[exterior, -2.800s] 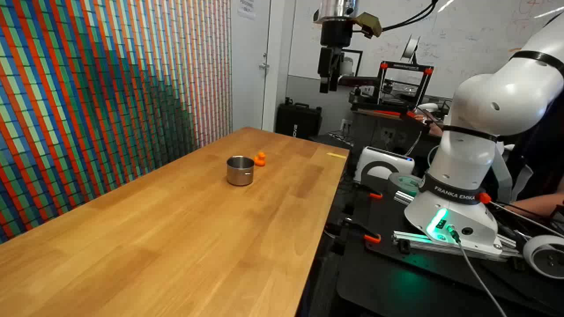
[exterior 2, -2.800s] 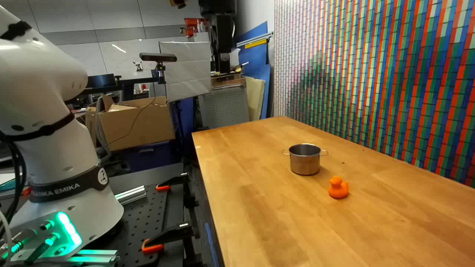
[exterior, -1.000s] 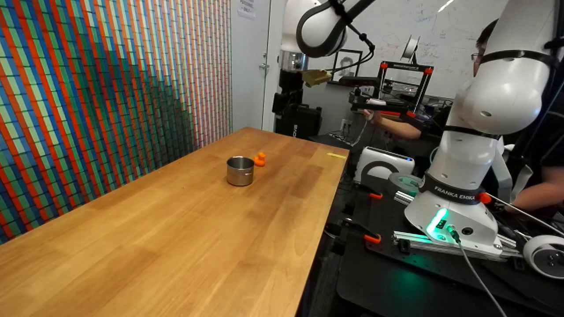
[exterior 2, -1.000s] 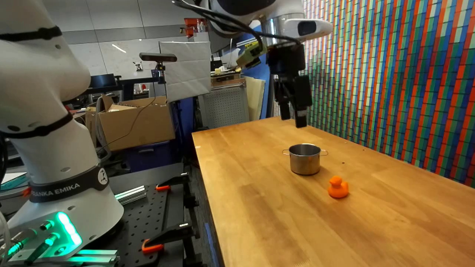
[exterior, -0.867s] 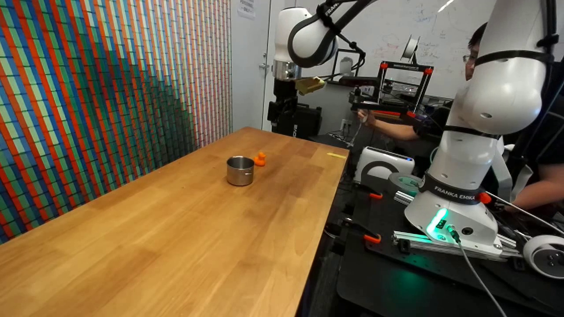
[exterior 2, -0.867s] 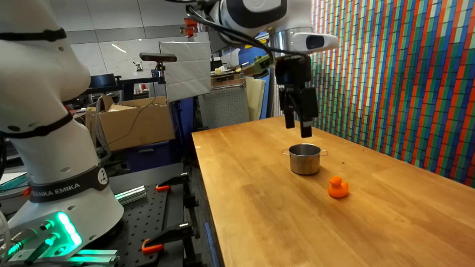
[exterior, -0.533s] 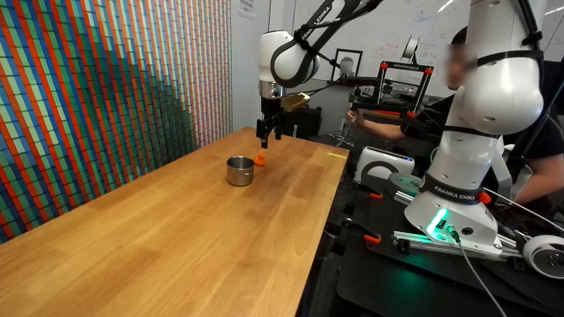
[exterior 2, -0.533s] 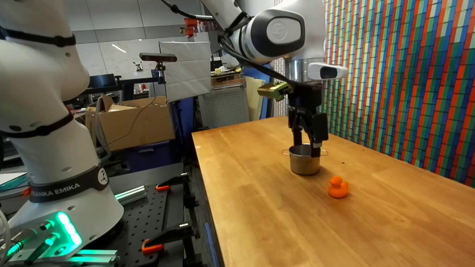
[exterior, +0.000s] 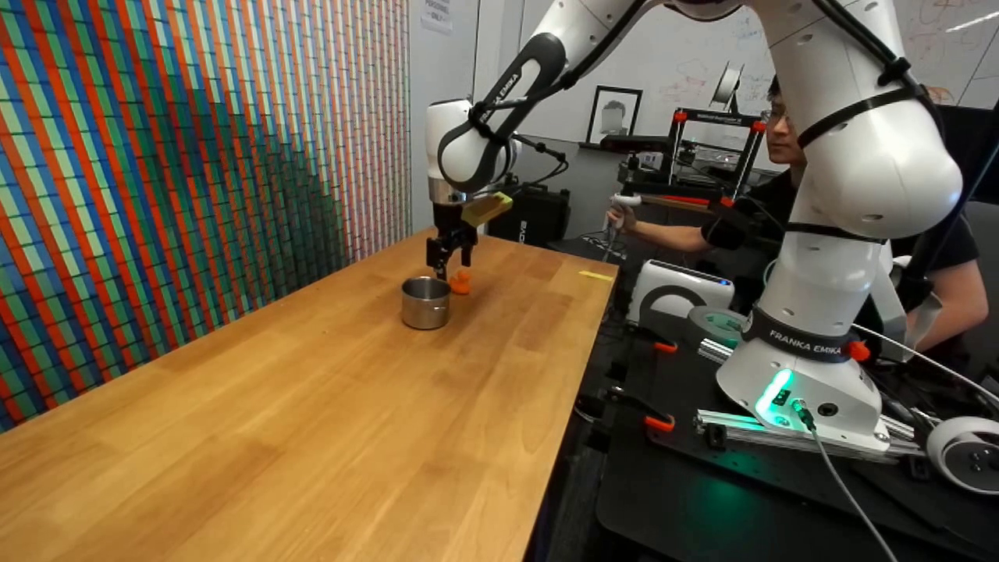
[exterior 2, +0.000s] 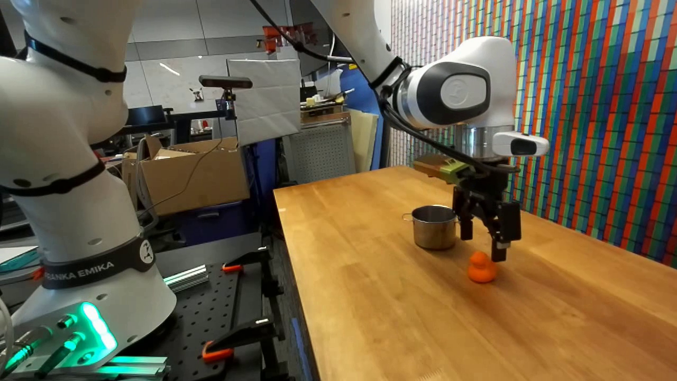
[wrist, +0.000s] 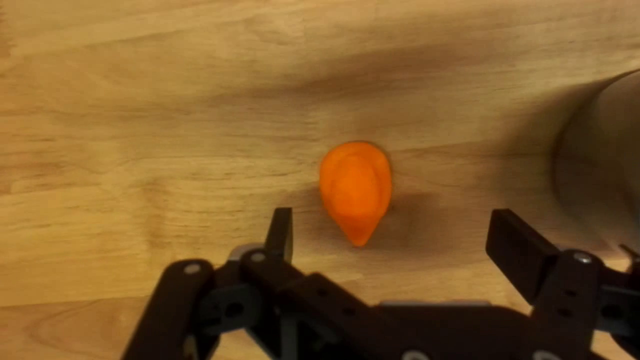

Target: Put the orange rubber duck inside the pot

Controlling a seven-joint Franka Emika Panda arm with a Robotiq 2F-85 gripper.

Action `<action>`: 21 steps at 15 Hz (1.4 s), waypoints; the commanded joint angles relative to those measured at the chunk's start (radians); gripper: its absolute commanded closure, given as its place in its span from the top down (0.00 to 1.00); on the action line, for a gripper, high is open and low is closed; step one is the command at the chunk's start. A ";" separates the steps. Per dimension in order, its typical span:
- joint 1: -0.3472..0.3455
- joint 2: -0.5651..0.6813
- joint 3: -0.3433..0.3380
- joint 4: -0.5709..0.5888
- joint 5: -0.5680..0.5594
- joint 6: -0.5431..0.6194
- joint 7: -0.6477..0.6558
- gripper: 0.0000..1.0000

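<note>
The orange rubber duck (exterior 2: 480, 270) stands upright on the wooden table beside the pot. It also shows in an exterior view (exterior: 461, 286), just beyond the pot. The pot (exterior 2: 433, 233) is a small silver metal one with thin side handles and stands upright. My gripper (exterior 2: 482, 246) is open and empty, pointing down just above the duck. In the wrist view the duck (wrist: 356, 190) lies ahead of the gap between the fingertips (wrist: 282, 232), closer to the left finger. The pot's side (wrist: 607, 160) shows at that view's right edge, close beyond the right finger.
The bare wooden table (exterior: 328, 421) stretches along the multicoloured striped wall (exterior: 195, 156). Black clamps with orange tips (exterior 2: 219, 353) line the robot's mounting board beside the table edge. A person (exterior: 784, 133) sits behind the arm.
My arm has swung in from high up, passed behind the pot and come down to just above the duck. The gripper has stayed open in the last second. The duck and pot have not moved.
</note>
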 commanded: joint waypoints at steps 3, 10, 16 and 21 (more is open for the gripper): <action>-0.010 0.142 -0.015 0.141 0.008 -0.052 -0.046 0.66; -0.013 0.110 -0.014 0.147 0.023 -0.181 -0.041 0.20; -0.010 0.032 0.006 0.141 0.043 -0.310 -0.044 0.20; 0.020 -0.056 0.069 0.137 0.106 -0.348 -0.030 0.20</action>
